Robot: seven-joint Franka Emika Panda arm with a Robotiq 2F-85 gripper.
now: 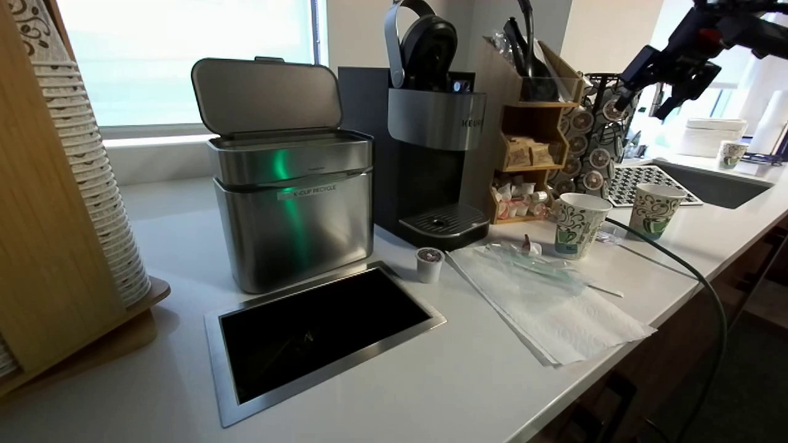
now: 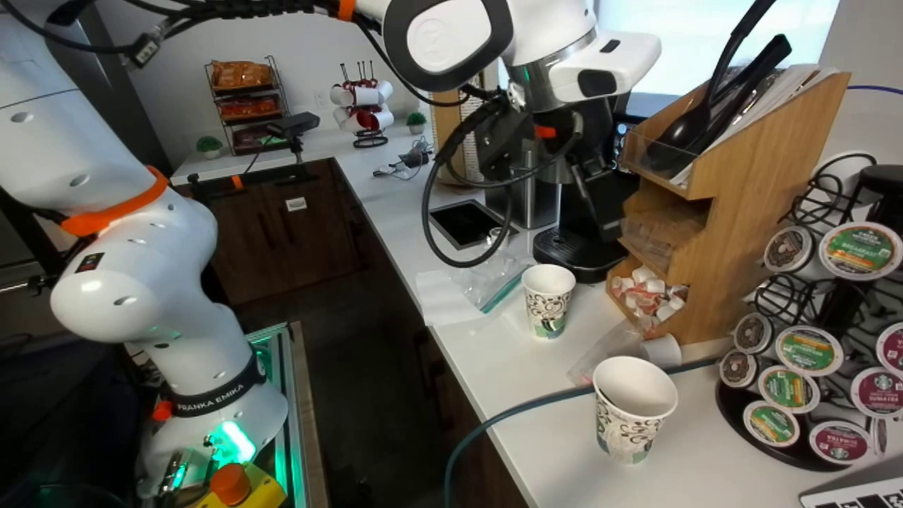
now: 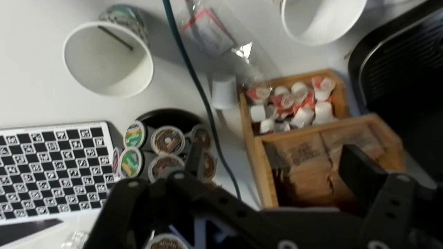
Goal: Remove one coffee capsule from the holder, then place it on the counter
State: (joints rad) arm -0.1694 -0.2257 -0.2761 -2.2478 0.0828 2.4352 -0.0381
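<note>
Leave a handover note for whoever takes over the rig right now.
Gripper: open, holding nothing, hanging above the counter.
Holder: loaded with capsules, beside the wooden organizer.
Done: unclear; an upright capsule stands on the counter beside the steel-framed opening, but whether it came from the holder isn't shown.
Left: if that isn't it, take one from the holder and set it on the counter.

The arm (image 2: 137, 282) reads "FRANKA EMIKA", the bin (image 1: 295, 224) "K-CUP RECYCLE", the coffeemaker (image 1: 431, 123) "KEU…", purple pods (image 2: 880, 391) "SUMATRA"
</note>
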